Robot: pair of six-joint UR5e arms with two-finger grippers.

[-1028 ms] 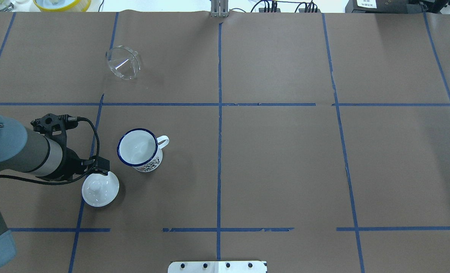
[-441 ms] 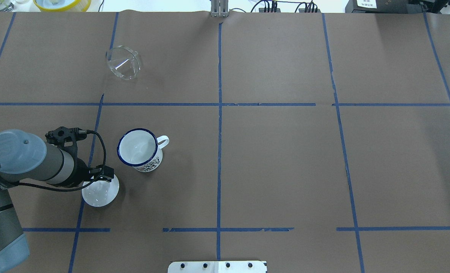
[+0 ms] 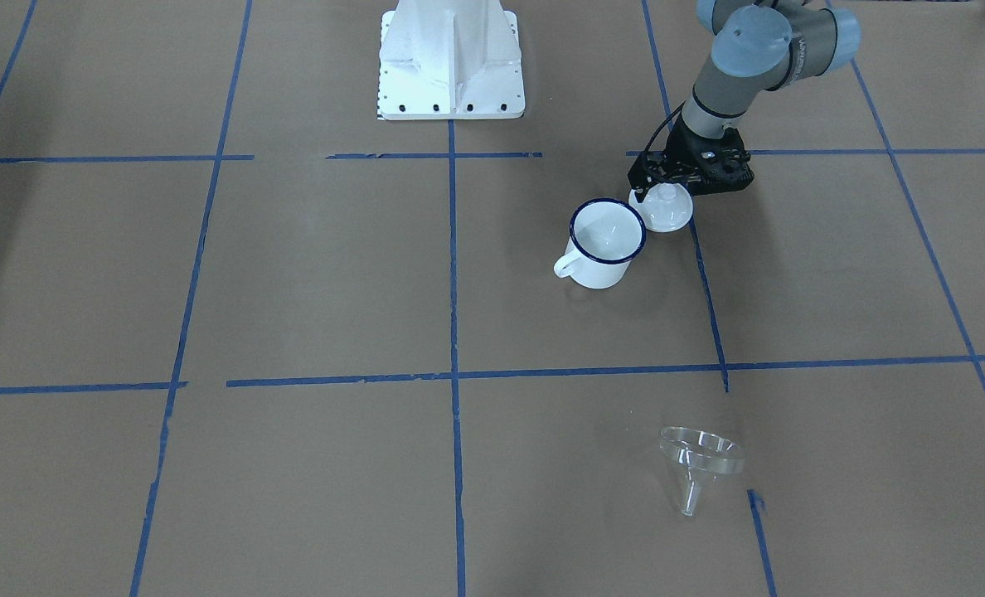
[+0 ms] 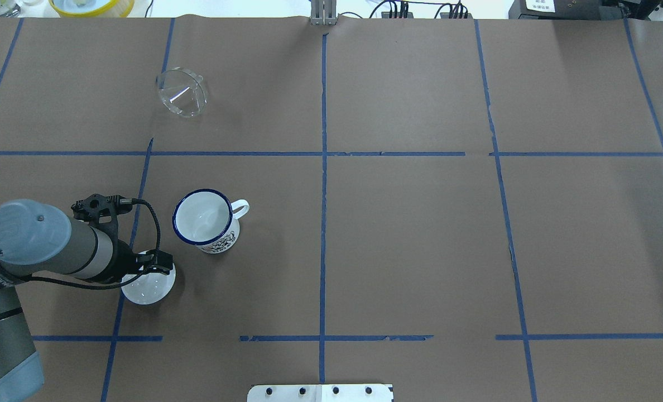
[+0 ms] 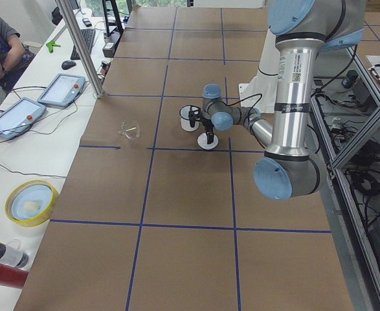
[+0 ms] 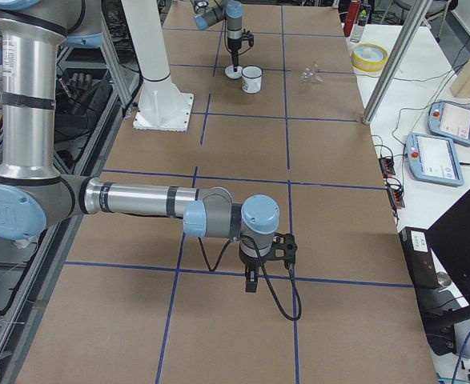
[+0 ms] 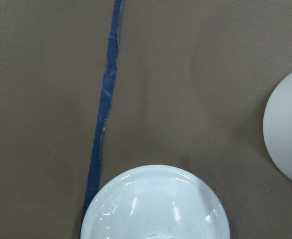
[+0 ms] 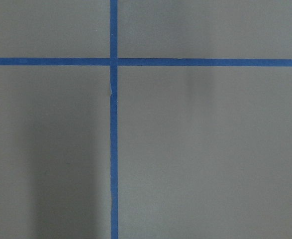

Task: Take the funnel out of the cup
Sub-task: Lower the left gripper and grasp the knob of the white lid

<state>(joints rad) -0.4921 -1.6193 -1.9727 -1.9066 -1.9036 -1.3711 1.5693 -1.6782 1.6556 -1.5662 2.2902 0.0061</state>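
The clear funnel (image 4: 181, 99) lies on its side on the table at the far left, well apart from the cup; it also shows in the front-facing view (image 3: 700, 464). The white cup (image 4: 204, 220) with a dark blue rim stands upright and empty (image 3: 604, 243). My left gripper (image 3: 665, 192) hangs over a white knobbed lid (image 4: 148, 287) beside the cup, its fingers apart on either side of the knob. The left wrist view shows the lid (image 7: 155, 204) and the cup's side (image 7: 287, 144). My right gripper (image 6: 251, 280) shows only in the right side view, and I cannot tell whether it is open or closed.
A yellow-rimmed bowl (image 4: 91, 5) sits beyond the table's far left edge. The white robot base plate (image 3: 451, 58) stands at the near middle edge. Blue tape lines (image 4: 323, 167) divide the brown paper cover. Operator tablets (image 5: 60, 91) lie on the side bench.
My left arm has lowered over the lid, and the gripper now covers the lid's far edge. The lid, cup and funnel have not moved.
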